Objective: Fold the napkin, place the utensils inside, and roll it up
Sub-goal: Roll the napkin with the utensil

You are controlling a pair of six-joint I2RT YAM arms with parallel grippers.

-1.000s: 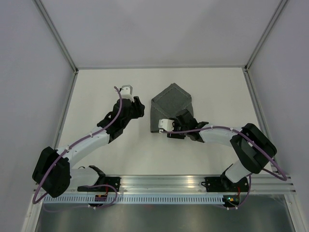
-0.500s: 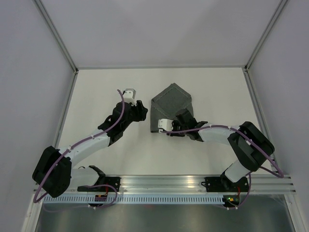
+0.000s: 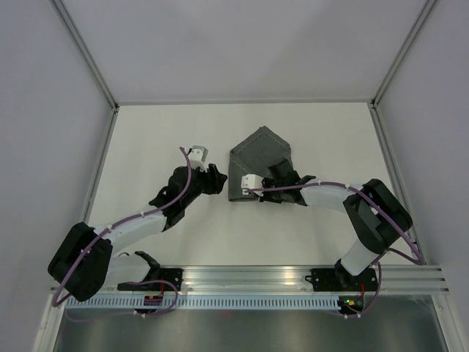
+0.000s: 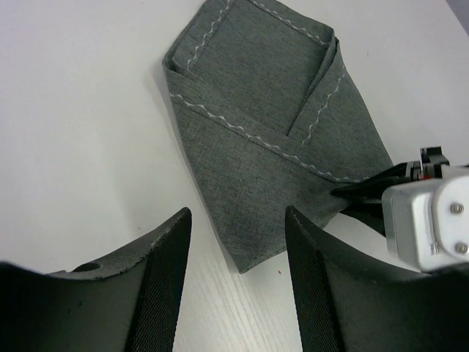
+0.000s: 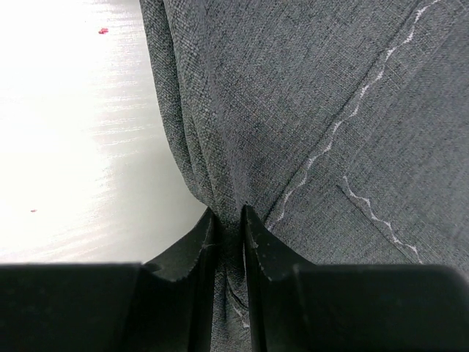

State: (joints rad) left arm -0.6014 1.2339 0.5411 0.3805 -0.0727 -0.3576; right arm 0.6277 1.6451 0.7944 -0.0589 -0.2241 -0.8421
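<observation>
The folded dark grey fabric napkin [image 4: 271, 139] with pale stitched edging lay on the white table [image 4: 80, 110], one bunched edge pinched between the jaws of the right gripper [image 5: 227, 220]. The left gripper [image 4: 234, 224] stood with jaws apart and empty, the napkin just ahead of them.

the napkin [image 3: 258, 155] is dark grey with a fine weave and a thin pale wavy stitched line along its edges. the table [image 3: 161, 132] is off-white, flecked with tiny red specks [image 5: 103, 31]. the left gripper [image 4: 236, 224] and right gripper [image 5: 227, 220] are black; purple cables [image 3: 188, 160] trail the white-and-black arms [image 3: 135, 224].
</observation>
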